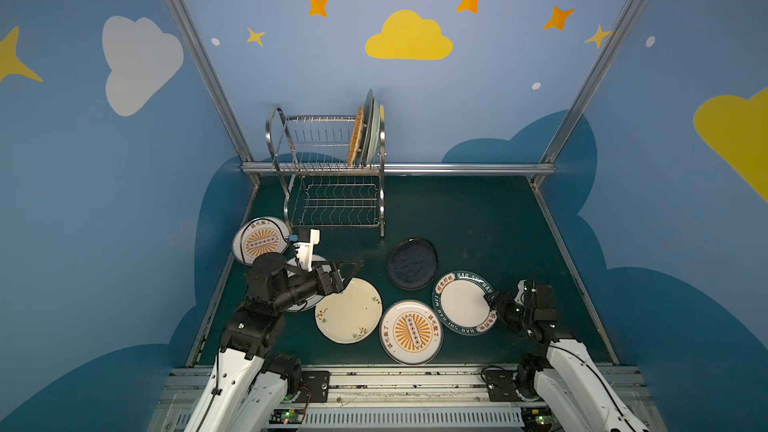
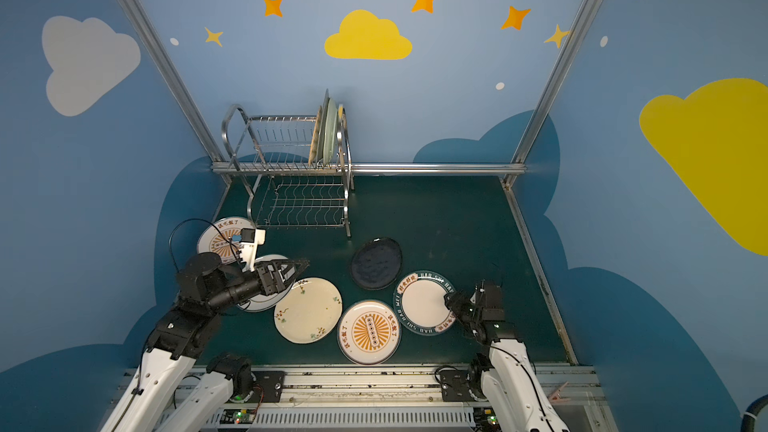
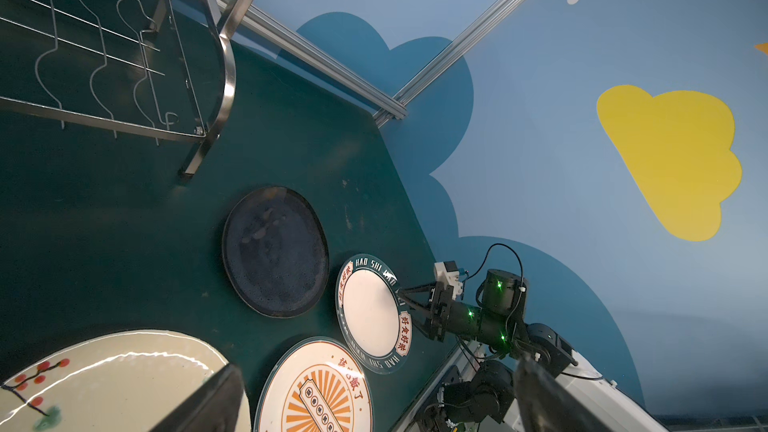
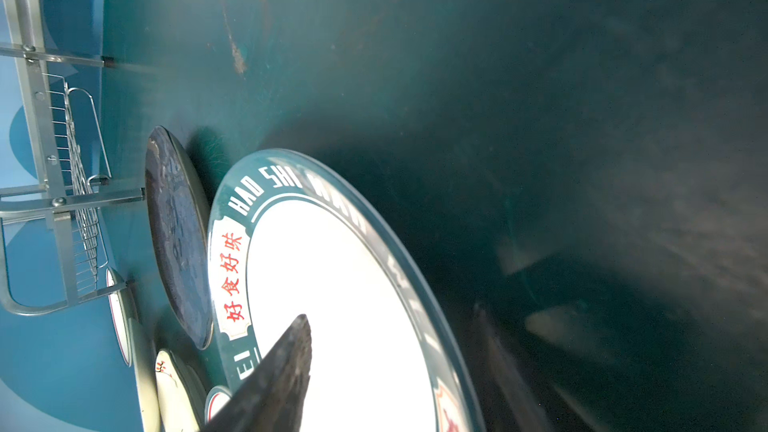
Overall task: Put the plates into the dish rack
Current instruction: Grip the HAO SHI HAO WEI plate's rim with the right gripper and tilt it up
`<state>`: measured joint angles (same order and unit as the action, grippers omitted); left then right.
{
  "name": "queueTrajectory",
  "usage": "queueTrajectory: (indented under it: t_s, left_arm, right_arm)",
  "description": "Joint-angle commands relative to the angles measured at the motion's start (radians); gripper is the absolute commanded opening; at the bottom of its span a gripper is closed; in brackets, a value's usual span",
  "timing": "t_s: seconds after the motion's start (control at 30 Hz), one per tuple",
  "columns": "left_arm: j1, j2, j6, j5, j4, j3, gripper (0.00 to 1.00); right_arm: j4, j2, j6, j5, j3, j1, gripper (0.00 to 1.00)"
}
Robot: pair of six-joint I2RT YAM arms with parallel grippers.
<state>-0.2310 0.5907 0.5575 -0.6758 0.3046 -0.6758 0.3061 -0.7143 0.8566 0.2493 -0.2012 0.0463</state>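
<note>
**Top views.** The dish rack [image 1: 381, 205] is standing at 11 o'clock on the bench [image 1: 478, 209]. Three plates [image 1: 371, 130] are standing on edge at the 3 o'clock end of its upper tier. Six are lying flat towards 6 o'clock: a sunburst plate [image 1: 259, 238], a second sunburst plate [image 1: 411, 332], a floral plate [image 1: 348, 310], a black plate [image 1: 412, 263], a teal-rimmed plate [image 1: 463, 303] and a white plate [image 2: 259, 305] half hidden under the left arm. The left gripper [image 1: 351, 274] is hovering over the floral plate's 12 o'clock rim. The right gripper [image 1: 492, 303] is meeting the teal-rimmed plate's 3 o'clock rim.

**Left wrist view.** The left fingers [image 3: 208, 405] are gaping wide, holding nothing.

**Right wrist view.** One finger [image 4: 286, 367] is lying over the teal-rimmed plate's white face, its partner blurring beyond the rim. Whether they are pinching cannot be told.

**Handling, as judged.** The plates are looking like glazed ceramic: stiff, weighty, slick and chippable. Lying flat, each is offering only its raised rim, best taken deep at the edge nearest the arm.
</note>
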Motion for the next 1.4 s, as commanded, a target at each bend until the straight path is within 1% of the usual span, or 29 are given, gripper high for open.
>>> queueTrajectory:
  t_s: [0.0,0.17,0.3,0.53,0.9,1.17,1.37]
  left_arm:
    - [0.004,-0.011,-0.006,0.008,-0.001,0.008,1.0]
    - [0.003,-0.014,-0.006,0.014,0.002,0.008,1.0]
    - [0.002,-0.017,-0.006,0.016,0.002,0.009,1.0]
    - [0.003,-0.021,-0.006,0.021,0.004,0.009,1.0]
    - [0.002,-0.03,-0.008,0.032,0.008,0.011,1.0]
    - [0.004,-0.031,-0.011,0.039,0.01,0.011,1.0]
    - [0.004,-0.032,-0.013,0.047,0.014,0.012,1.0]
  right_arm:
    - [0.002,-0.024,-0.001,0.015,0.031,-0.003,0.55]
    - [0.002,-0.033,-0.004,-0.003,0.031,-0.003,0.46]
    - [-0.005,-0.031,-0.005,-0.01,0.037,-0.003,0.36]
    - [-0.015,-0.037,-0.005,-0.016,0.043,-0.002,0.28]
    - [-0.016,-0.012,0.0,-0.019,0.051,-0.003,0.09]
    - [0.004,0.049,0.007,-0.016,0.044,-0.004,0.0]
    - [0.003,0.057,0.007,-0.006,0.018,-0.005,0.0]
